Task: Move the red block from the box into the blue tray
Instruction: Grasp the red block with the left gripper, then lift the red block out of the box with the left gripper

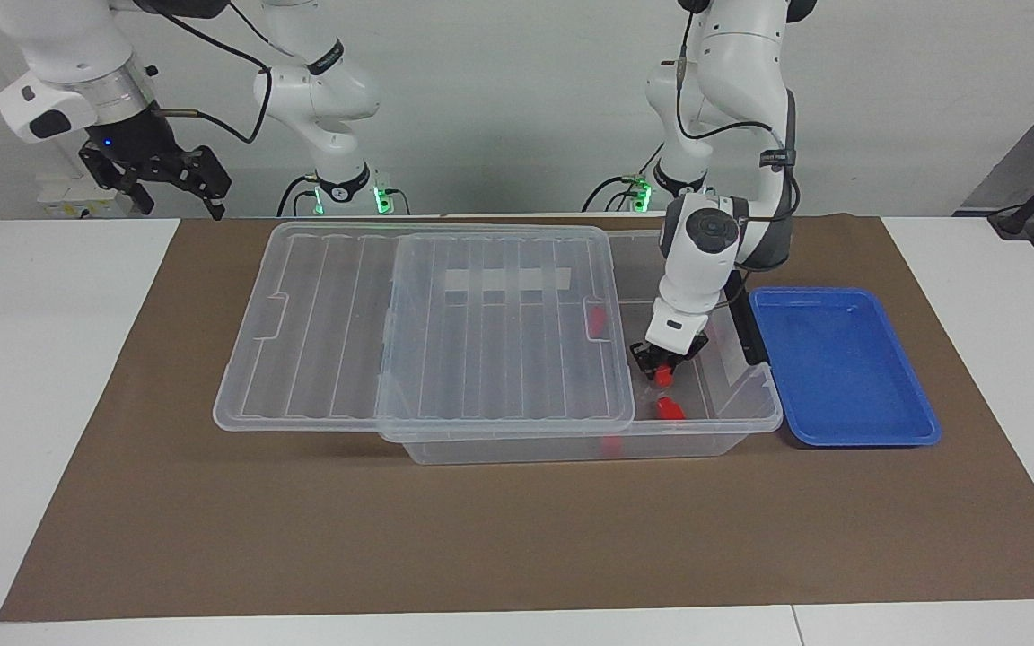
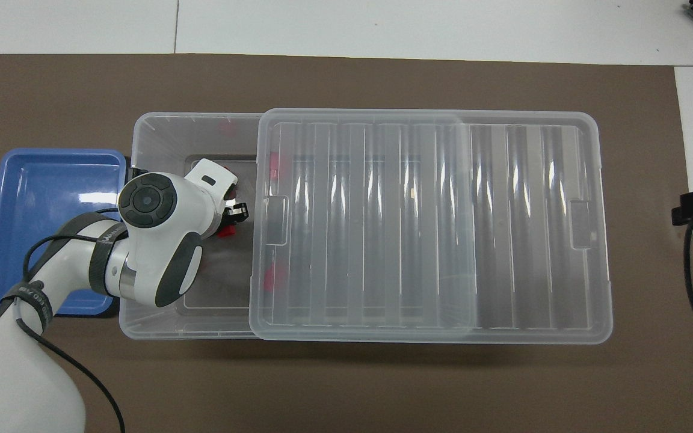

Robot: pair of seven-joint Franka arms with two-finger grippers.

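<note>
Two arms show on my feed. My left gripper (image 1: 661, 366) is down inside the uncovered end of the large clear plastic box (image 1: 732, 429), its fingers pinching a small bright red plastic block (image 1: 662, 372). Another red block (image 1: 670, 409) lies on the box floor close by. I see the ribbed clear lid (image 1: 445, 332) slid toward the right arm's end. Beside the box on the desk sits the shallow blue plastic tray (image 1: 840, 363). My right gripper (image 1: 178, 188) waits raised, fingers spread.
</note>
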